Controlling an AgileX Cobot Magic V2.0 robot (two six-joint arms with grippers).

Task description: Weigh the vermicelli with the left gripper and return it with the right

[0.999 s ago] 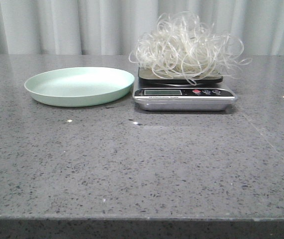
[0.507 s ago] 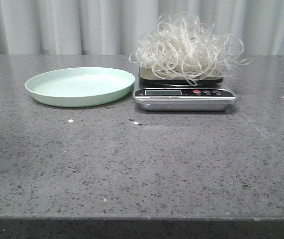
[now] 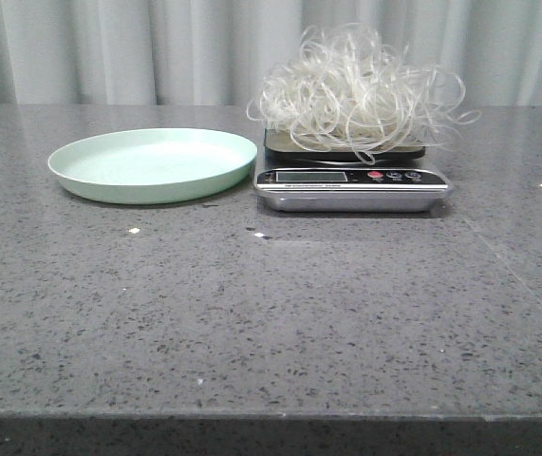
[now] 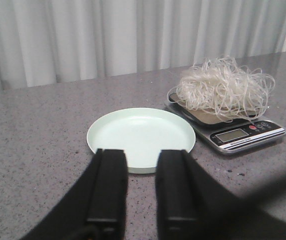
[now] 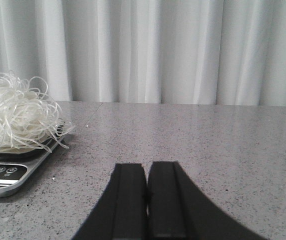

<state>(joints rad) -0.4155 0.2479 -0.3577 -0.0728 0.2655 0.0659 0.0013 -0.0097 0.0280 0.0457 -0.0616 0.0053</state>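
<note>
Vermicelli (image 3: 358,87) sits piled on the platform of a silver kitchen scale (image 3: 352,186), upper centre-right of the front frame; loose strands overhang the platform edges. Scale display and buttons face the camera; reading not legible. Pale green plate (image 3: 153,163) lies just beside the scale, to its left in the front frame, bare inside, nothing on it. Both rest on the grey speckled surface (image 3: 271,323), white curtain (image 3: 109,47) behind. Neither arm appears in the front frame. Left tool (image 4: 141,192): fingers parted with a clear gap, nothing between them, plate rim visible beyond the tips. Right tool (image 5: 147,192): fingers pressed together, empty, scale and noodles at the left edge of its frame.
</note>
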